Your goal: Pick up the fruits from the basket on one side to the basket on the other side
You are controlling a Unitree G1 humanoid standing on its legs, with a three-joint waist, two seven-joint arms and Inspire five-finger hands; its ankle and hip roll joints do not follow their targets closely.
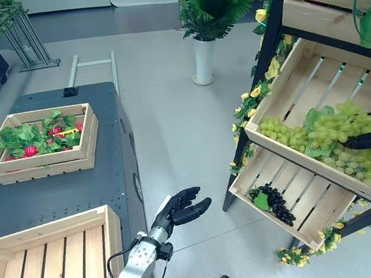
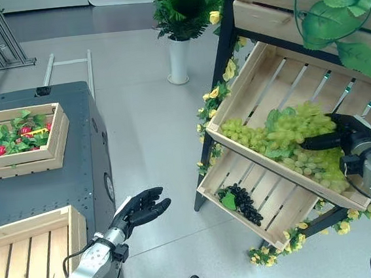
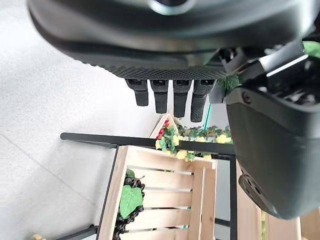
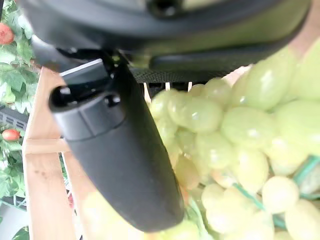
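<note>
In the left eye view, the left hand (image 1: 179, 211) hangs at lower centre with fingers relaxed, holding nothing, beside a wooden crate (image 1: 64, 246) on the grey table (image 1: 78, 189). In the right eye view, the right hand (image 2: 343, 138) rests on the green grapes (image 2: 283, 133) in the slanted shelf crate (image 2: 258, 79) at right; black grapes (image 2: 244, 203) lie in the crate below. The right wrist view shows the thumb (image 4: 120, 160) pressed among grapes; I cannot tell whether its fingers grip.

No text, label, number or sign can be read on anything here.
</note>
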